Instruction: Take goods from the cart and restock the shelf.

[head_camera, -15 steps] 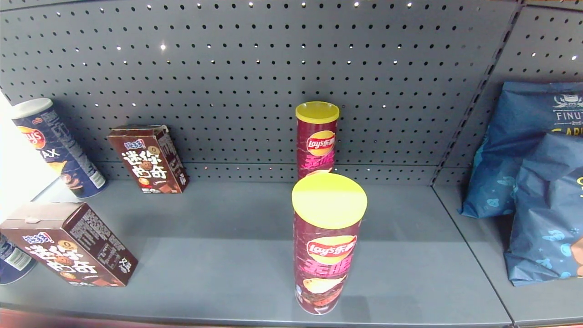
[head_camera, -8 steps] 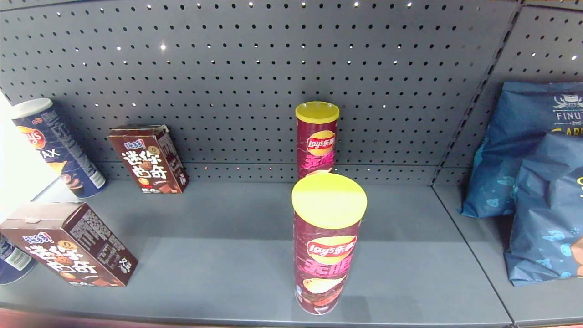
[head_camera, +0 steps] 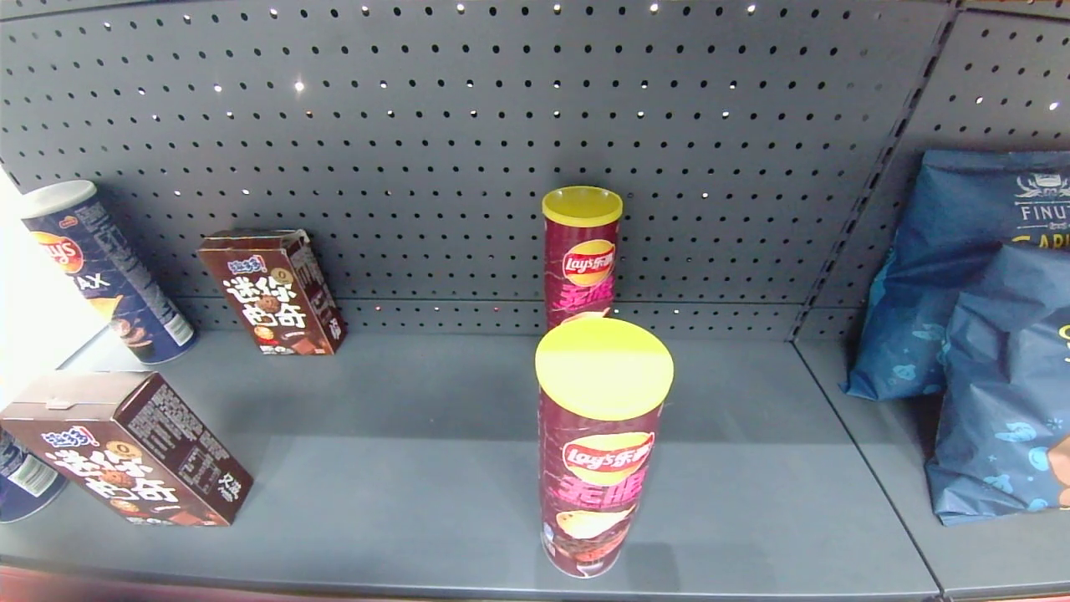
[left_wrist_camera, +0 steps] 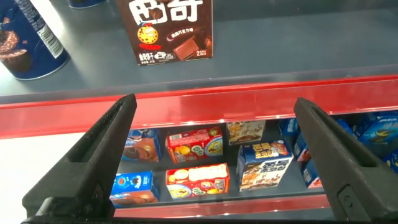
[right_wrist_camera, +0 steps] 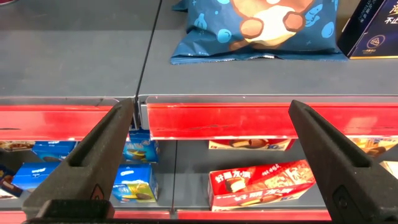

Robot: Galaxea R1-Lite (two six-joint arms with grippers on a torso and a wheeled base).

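Note:
Two maroon chip cans with yellow lids stand on the grey shelf [head_camera: 401, 468]: one near the front edge [head_camera: 600, 451], the other at the back [head_camera: 581, 255] against the pegboard. Two brown cookie boxes [head_camera: 272, 293] [head_camera: 125, 447] and a dark blue chip can [head_camera: 96, 267] stand at the left. My left gripper [left_wrist_camera: 214, 162] is open with nothing between its fingers, in front of the shelf's red edge strip [left_wrist_camera: 205, 112], below a brown cookie box [left_wrist_camera: 165, 31]. My right gripper [right_wrist_camera: 211, 162] is open too, facing the red strip [right_wrist_camera: 217, 118] below a blue snack bag [right_wrist_camera: 258, 28].
Blue snack bags [head_camera: 978, 326] fill the bay to the right, past a divider [head_camera: 861, 451]. Part of another blue can [head_camera: 25, 489] shows at the far left edge. A lower shelf holds several small boxes [left_wrist_camera: 196, 162] [right_wrist_camera: 258, 183]. Bare shelf lies between the cookie boxes and the cans.

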